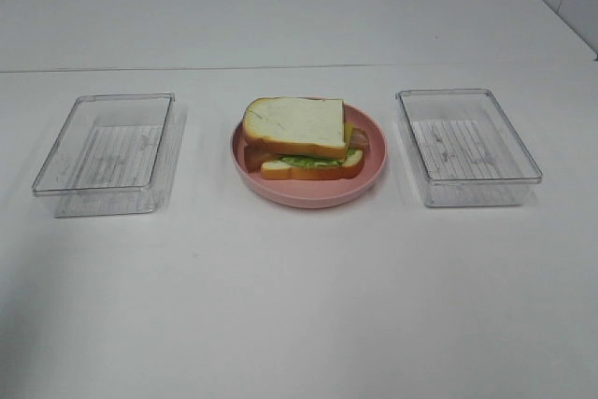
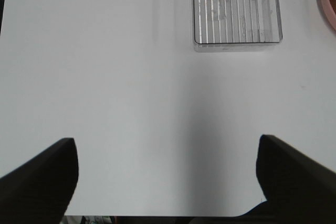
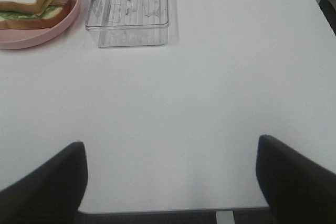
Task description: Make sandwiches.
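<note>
Jaws on your left gripper (image 2: 167, 179) and right gripper (image 3: 170, 179) stand spread wide, holding nothing, over bare white table (image 1: 299, 306). Assembled sandwich (image 1: 301, 137) sits on the pink plate (image 1: 374, 170) between two empty clear trays (image 1: 107, 142) (image 1: 467, 142). Judged complete; keep both arms clear of the plate.

A plain white table (image 1: 299, 306) carries three things in a row. A round pink plate (image 1: 308, 192) sits at the middle, resting directly on the tabletop. Left of the plate, well apart, stands a clear plastic tray (image 1: 105, 142) with a ribbed floor. Right of the plate stands a matching clear tray (image 1: 467, 147).
</note>
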Motion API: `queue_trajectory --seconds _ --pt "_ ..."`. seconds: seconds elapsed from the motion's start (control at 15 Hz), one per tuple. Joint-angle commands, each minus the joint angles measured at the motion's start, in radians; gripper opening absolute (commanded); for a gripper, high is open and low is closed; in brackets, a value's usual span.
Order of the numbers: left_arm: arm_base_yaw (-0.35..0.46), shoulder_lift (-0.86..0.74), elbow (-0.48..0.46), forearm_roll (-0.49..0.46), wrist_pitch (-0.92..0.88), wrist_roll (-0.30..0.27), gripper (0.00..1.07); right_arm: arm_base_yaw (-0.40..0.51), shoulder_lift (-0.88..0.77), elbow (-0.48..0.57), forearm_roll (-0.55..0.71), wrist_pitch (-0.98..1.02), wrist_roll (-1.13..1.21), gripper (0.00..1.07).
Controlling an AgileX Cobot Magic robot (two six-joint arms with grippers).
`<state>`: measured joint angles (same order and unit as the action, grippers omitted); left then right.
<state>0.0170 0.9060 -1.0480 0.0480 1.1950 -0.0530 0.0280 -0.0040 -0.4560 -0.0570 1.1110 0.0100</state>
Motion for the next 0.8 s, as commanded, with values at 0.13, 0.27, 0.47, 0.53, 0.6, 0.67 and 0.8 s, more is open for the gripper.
queue_trajectory --seconds 0.13,0.27,0.47,0.53,0.6,0.67,0.8 --pt "0.001 -0.245 0.147 0.013 -0.012 -0.001 0.85 -0.002 -0.021 0.003 0.004 -0.008 -0.003 0.85" --pt "0.001 -0.446 0.238 0.029 -0.006 -0.001 0.85 -0.002 -0.021 0.003 0.004 -0.008 -0.003 0.85" --pt "0.001 -0.64 0.304 0.028 0.037 -0.001 0.85 -0.002 -0.021 0.003 0.004 -0.008 -0.003 0.85" --pt "0.001 -0.701 0.314 0.028 0.05 -0.001 0.85 -0.002 -0.021 0.003 0.004 -0.008 -0.003 0.85" --pt "0.001 -0.73 0.321 0.028 0.05 -0.001 0.85 -0.002 -0.021 0.003 0.004 -0.008 -0.003 0.85" --pt "0.001 -0.808 0.343 0.028 0.046 -0.001 0.85 -0.002 -0.021 0.003 0.004 -0.008 -0.003 0.85" --pt "0.001 -0.91 0.382 0.027 0.065 0.0 0.85 -0.002 -0.021 0.003 0.004 -0.008 -0.003 0.85"
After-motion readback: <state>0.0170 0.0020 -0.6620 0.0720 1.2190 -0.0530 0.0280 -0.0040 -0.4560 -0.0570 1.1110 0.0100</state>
